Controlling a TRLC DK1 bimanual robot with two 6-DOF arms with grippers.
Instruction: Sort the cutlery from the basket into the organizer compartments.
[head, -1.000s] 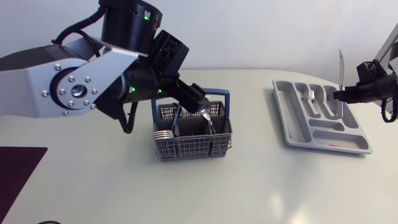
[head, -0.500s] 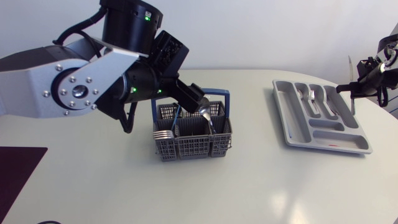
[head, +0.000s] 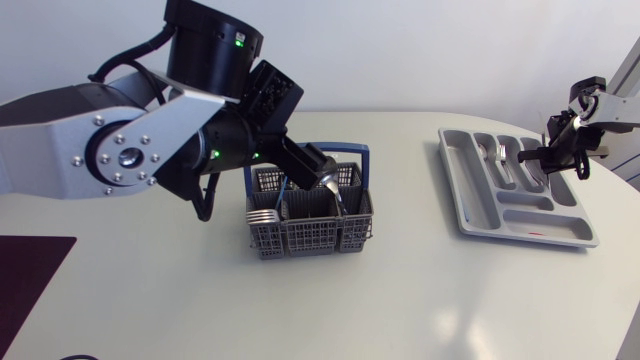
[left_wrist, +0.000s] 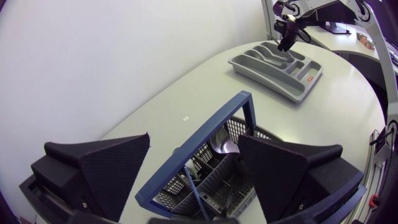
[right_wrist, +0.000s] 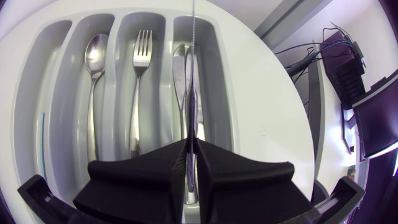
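Clamping a knife (right_wrist: 191, 93) over the organizer (head: 520, 237), right hand (right_wrist: 191, 146); left hand (left_wrist: 193, 140) spread wide over the basket (head: 310, 235).

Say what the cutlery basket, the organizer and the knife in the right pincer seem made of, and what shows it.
Basket: likely moulded plastic, matte grey, fine lattice walls, blue handle. Organizer: likely plastic too, smooth light grey with soft sheen, rounded dividers. Knife: metal, probably polished steel; bright mirror-like reflections.
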